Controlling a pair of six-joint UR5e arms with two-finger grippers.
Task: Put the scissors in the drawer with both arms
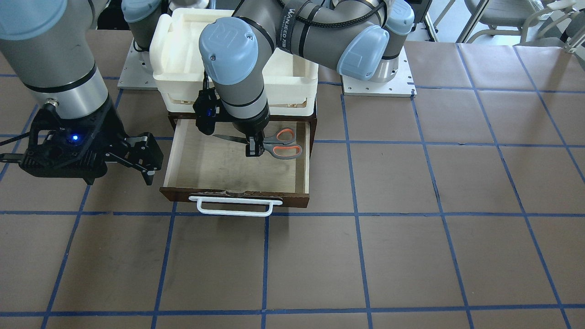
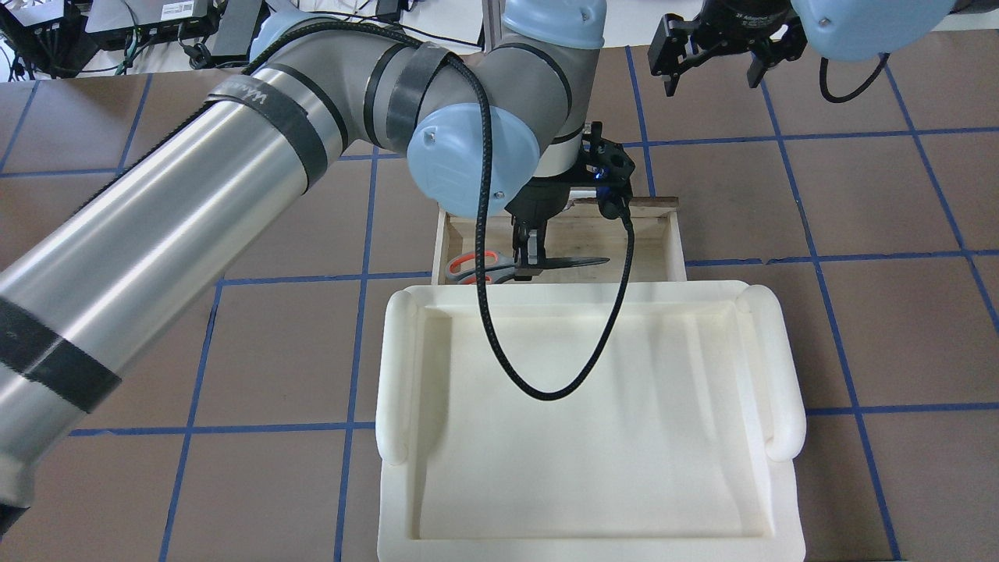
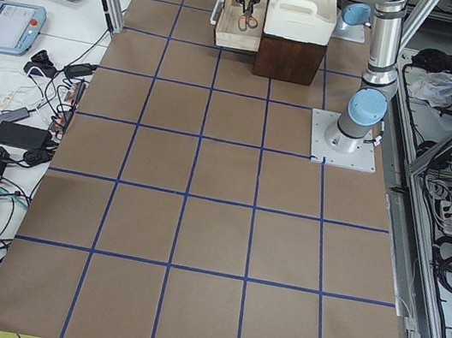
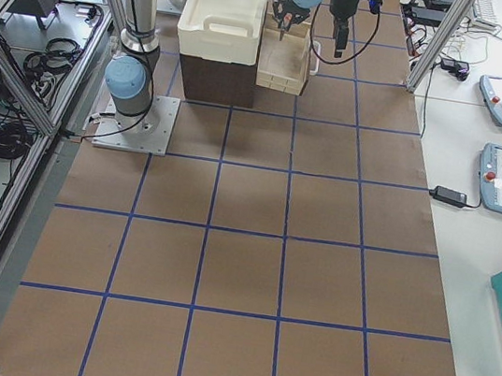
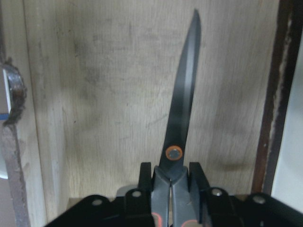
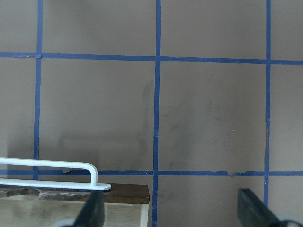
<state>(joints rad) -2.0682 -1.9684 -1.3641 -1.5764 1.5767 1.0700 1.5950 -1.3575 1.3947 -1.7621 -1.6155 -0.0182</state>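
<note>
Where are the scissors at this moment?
In the front-facing view, the scissors are in the left hand, over the open drawer, near its back, handles toward the view's right.

Grey handles, orange-red linings, dark blades on scissors (image 1: 274, 143). Dark brown front, white handle on drawer (image 1: 295, 200). Brown worktop (image 1: 411, 183), blue grid.

Your left arm (image 2: 156, 234) is a silver-grey tube with black straps, white lettering, pale-blue joint caps and a looping black cable (image 2: 546, 398). Your right arm (image 1: 59, 59) matches; its black pincer (image 2: 712, 78) mount carries a small blue light.
</note>
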